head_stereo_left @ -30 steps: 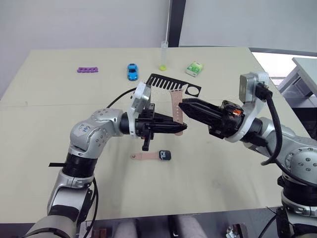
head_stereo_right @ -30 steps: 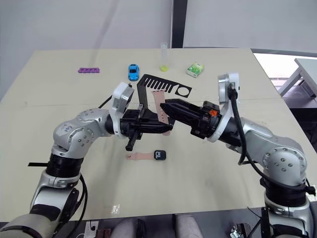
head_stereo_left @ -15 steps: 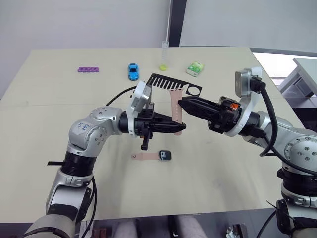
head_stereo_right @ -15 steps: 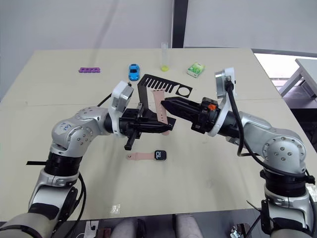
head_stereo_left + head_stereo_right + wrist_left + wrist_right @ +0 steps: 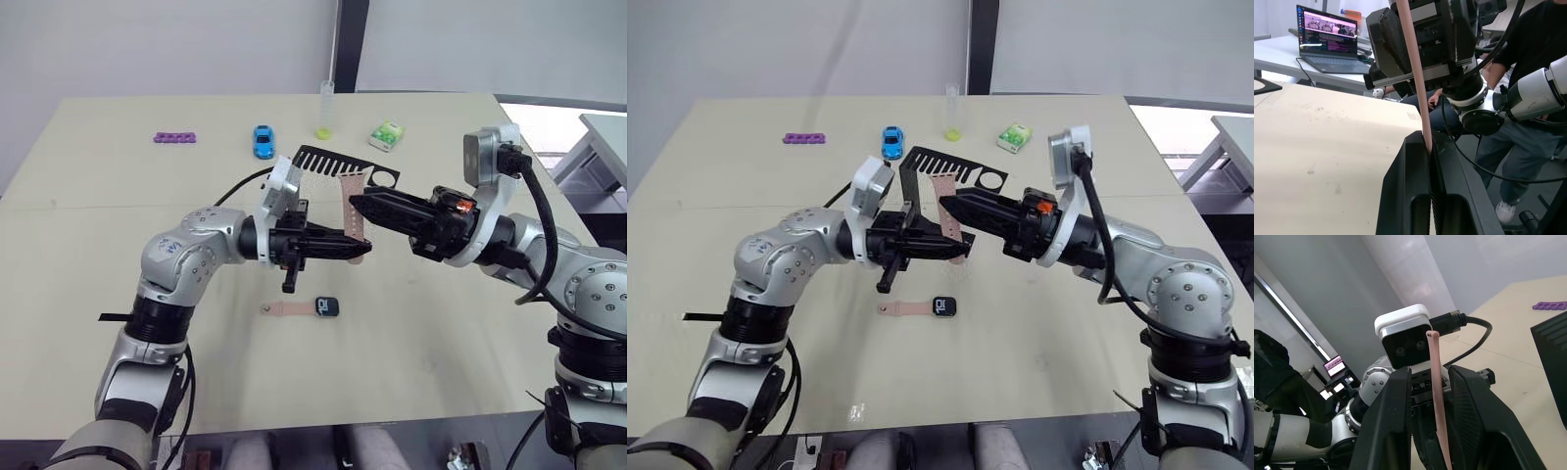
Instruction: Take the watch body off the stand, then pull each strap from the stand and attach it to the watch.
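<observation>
Two claws crowd strap (image 5: 350,201); stand (image 5: 333,163) behind.

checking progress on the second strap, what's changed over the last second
The right gripper has slid a little further toward the strap that the left gripper keeps clamped; its open fingers now straddle the strap without closing. The stand, and the watch body with its attached strap on the table, have not moved.

Pink-beige strap (image 5: 353,201), black stand (image 5: 333,162)
</observation>
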You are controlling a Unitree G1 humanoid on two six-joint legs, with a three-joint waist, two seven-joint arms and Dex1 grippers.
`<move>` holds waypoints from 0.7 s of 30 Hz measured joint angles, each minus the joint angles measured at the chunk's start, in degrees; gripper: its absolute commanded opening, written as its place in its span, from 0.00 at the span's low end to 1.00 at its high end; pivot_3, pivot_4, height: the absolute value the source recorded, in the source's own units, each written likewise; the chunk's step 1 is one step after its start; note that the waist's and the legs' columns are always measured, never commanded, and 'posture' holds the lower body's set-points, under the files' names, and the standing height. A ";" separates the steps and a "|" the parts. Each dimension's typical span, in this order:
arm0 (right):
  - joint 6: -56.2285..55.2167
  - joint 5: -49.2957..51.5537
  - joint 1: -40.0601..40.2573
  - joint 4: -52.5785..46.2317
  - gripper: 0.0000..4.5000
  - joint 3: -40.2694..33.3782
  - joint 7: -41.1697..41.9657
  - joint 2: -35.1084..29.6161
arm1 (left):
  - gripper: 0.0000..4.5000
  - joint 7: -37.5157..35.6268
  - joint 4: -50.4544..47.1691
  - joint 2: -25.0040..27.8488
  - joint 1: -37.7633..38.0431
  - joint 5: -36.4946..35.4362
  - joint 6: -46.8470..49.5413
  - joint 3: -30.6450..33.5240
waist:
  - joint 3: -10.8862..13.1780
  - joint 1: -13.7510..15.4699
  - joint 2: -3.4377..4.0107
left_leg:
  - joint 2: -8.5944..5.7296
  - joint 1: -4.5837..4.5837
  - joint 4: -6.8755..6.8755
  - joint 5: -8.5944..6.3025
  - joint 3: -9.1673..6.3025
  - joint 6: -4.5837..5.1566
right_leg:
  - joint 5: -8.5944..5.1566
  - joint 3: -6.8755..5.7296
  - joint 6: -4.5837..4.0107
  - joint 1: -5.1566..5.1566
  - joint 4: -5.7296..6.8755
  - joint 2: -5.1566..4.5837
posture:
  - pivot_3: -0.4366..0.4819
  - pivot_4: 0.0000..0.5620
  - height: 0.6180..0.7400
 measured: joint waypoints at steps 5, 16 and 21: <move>-0.05 -0.03 0.01 -0.58 0.29 0.05 -0.56 0.51 | 0.00 0.24 -1.26 0.18 1.24 -0.08 0.24 -0.01 | 0.00 -0.23 0.00 | 0.01 0.00 0.00 0.00 0.00 0.00 | 0.00 0.00 0.00 -0.01 0.02 0.01 | 0.48 0.27 1.00; -0.06 -0.05 0.00 -0.60 0.29 0.05 -0.72 0.71 | 0.00 0.32 -1.38 0.04 1.37 -0.05 -0.19 -0.04 | 0.00 -0.10 0.00 | 0.01 0.00 0.00 0.00 0.00 0.00 | 0.00 0.00 0.00 -0.01 0.00 0.01 | 0.48 0.27 1.00; -0.06 -0.13 0.00 -0.60 0.29 0.09 -0.71 0.73 | 0.00 0.33 -2.11 0.17 2.03 -0.05 -0.20 -0.03 | 0.00 -0.08 0.00 | 0.01 0.00 0.00 0.00 0.00 0.00 | 0.00 0.00 0.00 -0.01 0.00 0.00 | 0.48 0.27 1.00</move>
